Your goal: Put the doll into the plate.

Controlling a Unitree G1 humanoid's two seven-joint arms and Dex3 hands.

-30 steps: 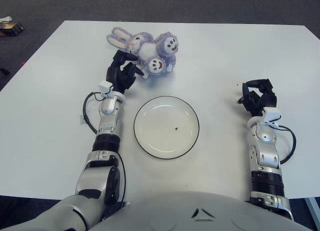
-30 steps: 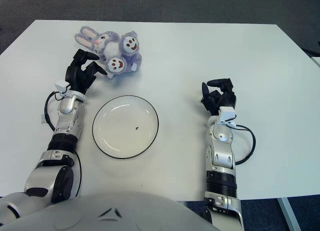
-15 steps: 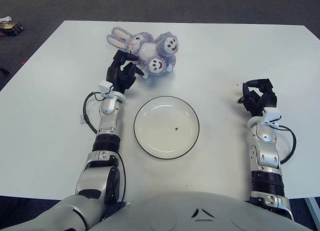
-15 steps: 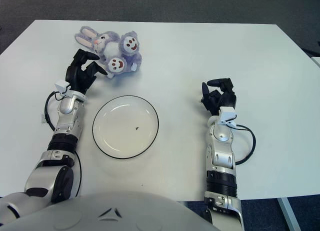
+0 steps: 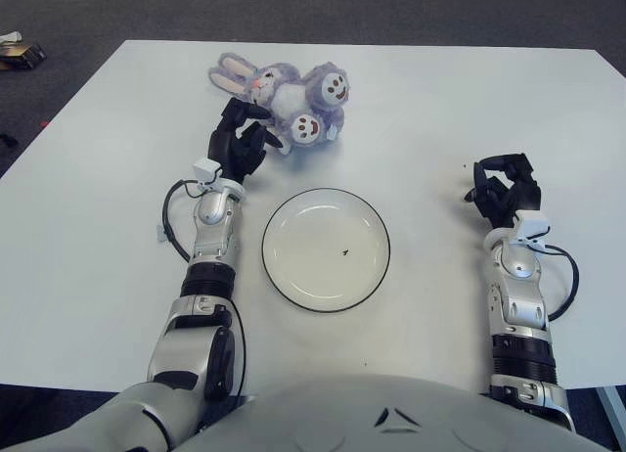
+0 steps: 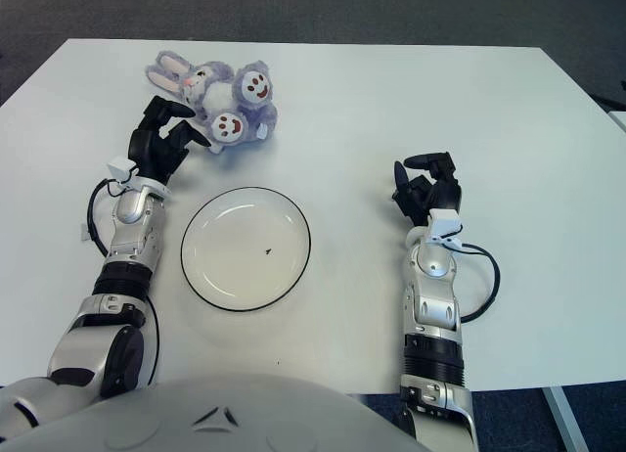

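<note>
we count one doll [image 5: 284, 93], a fluffy lilac plush rabbit with long ears, lying at the far side of the white tabletop [image 5: 450, 110]. one round, smooth white plate [image 5: 326, 248] with a dark rim sits nearer, apart from it. our left robot hand [image 5: 238, 142] touches the doll's near edge, fingers spread, gripping nothing. our right robot hand [image 5: 504, 190] shows right of the plate, fingers curled, empty.

Humanoid body seen from its head camera. Left hand [image 5: 238, 144] and right hand [image 5: 506, 191]: black, three-fingered, with chunky segmented fingers [image 5: 256, 110]. Each wrist carries a small white block. Forearms are silver-grey metal cylinders with black ribbed joint bands; a thin black cable loops beside each forearm. A rounded grey torso shell with dark triangular markings fills the bottom centre of the frame.
</note>
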